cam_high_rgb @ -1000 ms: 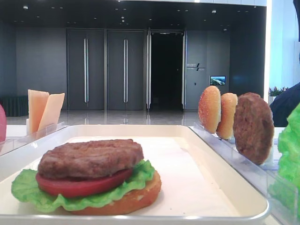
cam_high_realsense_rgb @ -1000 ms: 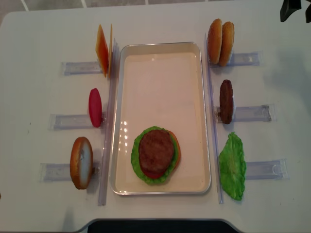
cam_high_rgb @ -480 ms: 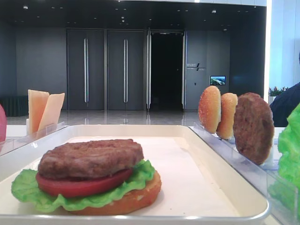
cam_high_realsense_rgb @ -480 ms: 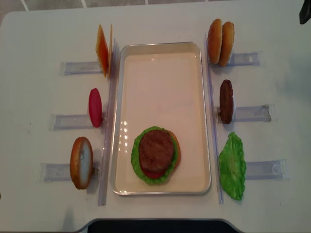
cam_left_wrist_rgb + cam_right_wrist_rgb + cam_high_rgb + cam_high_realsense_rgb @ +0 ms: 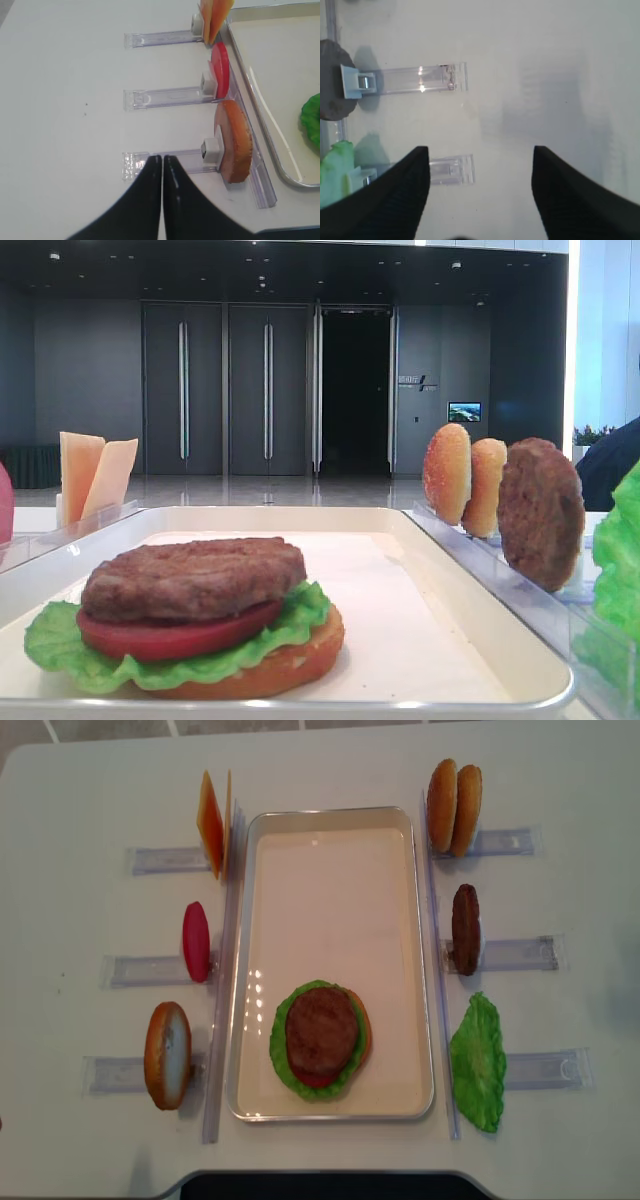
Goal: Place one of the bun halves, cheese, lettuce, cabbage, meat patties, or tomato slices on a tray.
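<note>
On the cream tray (image 5: pixel 330 820) lies a stack of bun half, lettuce, tomato slice and meat patty (image 5: pixel 322 1028). Standing in racks to its left are cheese (image 5: pixel 213 823), a tomato slice (image 5: pixel 196 941) and a bun half (image 5: pixel 167 1054). To its right are two bun halves (image 5: pixel 454 806), a patty (image 5: pixel 465 929) and lettuce (image 5: pixel 478 1062). Cabbage is out of view. My left gripper (image 5: pixel 161 158) is shut and empty, left of the bun half's rack (image 5: pixel 170 159). My right gripper (image 5: pixel 480 148) is open over bare table, right of the patty (image 5: pixel 332 80) and the lettuce (image 5: pixel 335 170).
Clear holder racks (image 5: pixel 530 953) stick out from both long sides of the tray. The table's front edge (image 5: pixel 320 1178) lies just below the tray. Neither arm shows in the two exterior views.
The right gripper, seen a second ago at the overhead view's top right corner, has slid out of that view. Nothing on the table has moved.
</note>
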